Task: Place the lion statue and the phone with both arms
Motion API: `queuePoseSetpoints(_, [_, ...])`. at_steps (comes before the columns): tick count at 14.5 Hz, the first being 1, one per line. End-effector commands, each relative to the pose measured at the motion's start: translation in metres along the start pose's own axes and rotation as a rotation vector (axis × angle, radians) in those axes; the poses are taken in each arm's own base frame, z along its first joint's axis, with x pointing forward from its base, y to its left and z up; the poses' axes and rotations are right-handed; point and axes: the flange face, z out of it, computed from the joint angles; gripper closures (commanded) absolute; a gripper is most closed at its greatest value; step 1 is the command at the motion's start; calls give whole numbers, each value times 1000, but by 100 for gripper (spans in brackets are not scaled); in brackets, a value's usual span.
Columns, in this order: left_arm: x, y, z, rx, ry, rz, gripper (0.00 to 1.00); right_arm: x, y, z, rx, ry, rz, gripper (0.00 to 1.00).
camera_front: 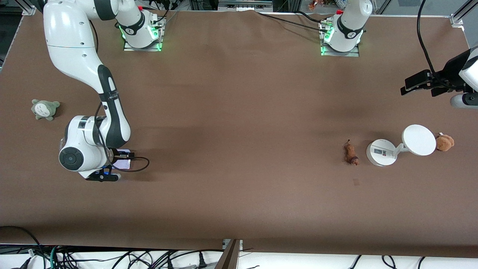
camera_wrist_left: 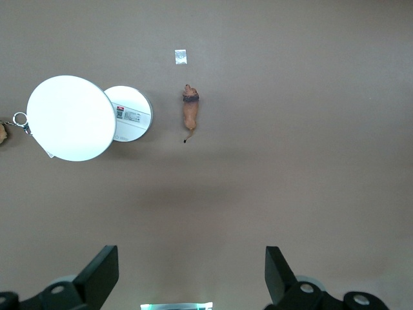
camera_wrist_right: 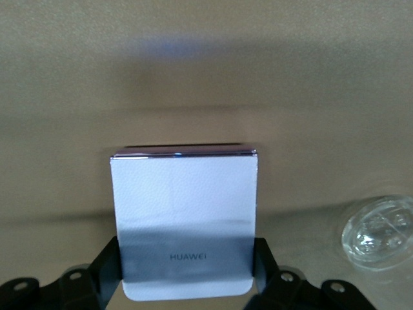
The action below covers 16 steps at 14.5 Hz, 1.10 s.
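The phone [camera_wrist_right: 184, 219], a pale lavender squarish slab with a brand name on it, sits between the fingers of my right gripper [camera_wrist_right: 187, 261], which is shut on its two side edges. In the front view only a corner of the phone [camera_front: 123, 161] shows under the right hand, low over the table at the right arm's end. The lion statue [camera_front: 351, 154], small and orange-brown with a dark band, lies on the table toward the left arm's end. My left gripper [camera_front: 414, 85] hangs open and empty, high over that end, and looks down on the lion statue [camera_wrist_left: 190, 111].
A white stand [camera_front: 381, 152] with a round disc [camera_front: 419, 139] is beside the lion statue, with a brown plush toy [camera_front: 444, 142] next to the disc. A grey plush [camera_front: 44, 109] lies at the right arm's end. A small tape mark [camera_front: 356, 182] sits nearer the camera than the lion.
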Motion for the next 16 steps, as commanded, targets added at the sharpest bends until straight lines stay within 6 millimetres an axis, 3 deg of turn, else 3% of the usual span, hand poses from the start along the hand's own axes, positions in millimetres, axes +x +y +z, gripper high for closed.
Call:
queuePoseSetpoints(1, [-18, 7, 6, 24, 17, -3, 0, -4, 7, 3, -8, 6, -13, 45])
queuePoseSetpoints(3, [-29, 7, 20, 25, 49, -1, 0, -5, 9, 7, -8, 9, -10, 44])
queuePoseSetpoints(4, [-35, 5, 27, 60, 70, 3, 0, -5, 9, 7, -8, 9, -10, 25])
queuePoseSetpoints(5, [-40, 1, 30, 99, 86, 7, 0, -5, 10, 7, -8, 11, -9, 0])
queuePoseSetpoints(8, [-40, -8, 25, 176, 101, 6, 0, -2, 7, -10, -4, 32, -18, 0])
queuePoseSetpoints(12, [-33, -14, 20, 180, 106, 6, 0, -6, -3, -83, 19, 89, -73, 0])
queuePoseSetpoints(16, [-18, -11, 12, 183, 124, 4, 0, -50, -5, -178, 12, 74, -121, 0])
